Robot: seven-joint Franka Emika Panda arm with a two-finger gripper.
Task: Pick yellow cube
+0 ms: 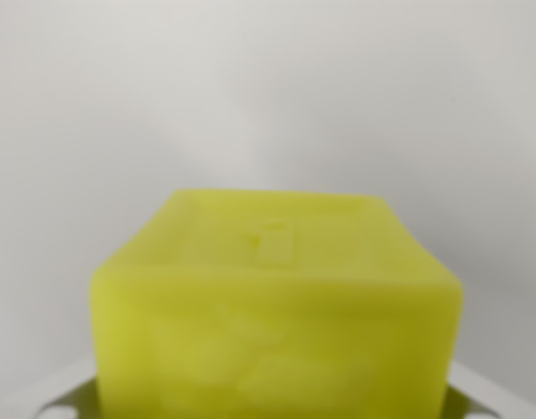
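The yellow cube (277, 305) fills the lower middle of the wrist view, very close to the camera and out of focus. Its top face and its near face both show, and a small mark sits on the top face. Pale parts of my gripper (272, 406) show at the two bottom corners, right against the cube's left and right sides. The cube sits between them, and the gripper looks shut on it. The fingertips are hidden by the cube.
Behind the cube there is only a plain, blurred white-grey surface. A faint shadow lies to the right of the cube.
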